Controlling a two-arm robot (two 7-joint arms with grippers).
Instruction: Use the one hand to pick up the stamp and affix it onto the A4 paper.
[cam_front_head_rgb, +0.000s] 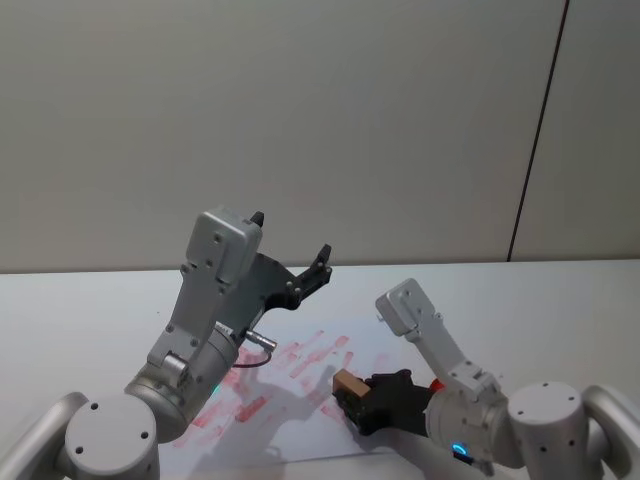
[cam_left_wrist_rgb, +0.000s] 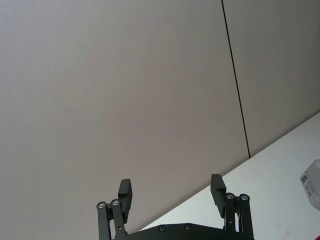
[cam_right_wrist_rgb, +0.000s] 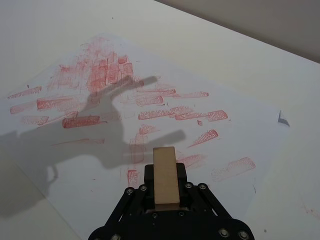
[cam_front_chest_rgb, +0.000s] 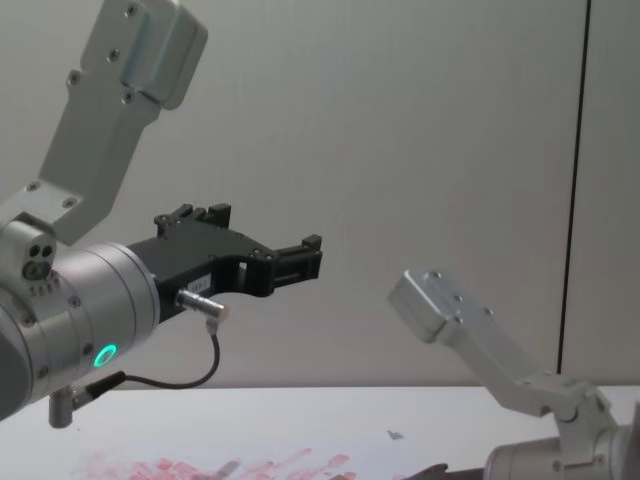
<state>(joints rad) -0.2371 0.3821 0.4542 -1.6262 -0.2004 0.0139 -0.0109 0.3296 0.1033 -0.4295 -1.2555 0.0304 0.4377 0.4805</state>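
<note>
Pinching the stamp (cam_right_wrist_rgb: 164, 175) between its two fingers, the right pincer (cam_front_head_rgb: 352, 397) hangs low over the near right part of the A4 paper (cam_front_head_rgb: 300, 432). The wooden block points toward the red ink prints (cam_right_wrist_rgb: 80, 121) that cover the sheet's middle. Whether the stamp touches the paper cannot be told. The paper lies flat on the white bench (cam_front_head_rgb: 80, 300). The left pincer (cam_left_wrist_rgb: 171, 192) is raised well above the paper's left side, its fingers spread wide and holding nothing.
</note>
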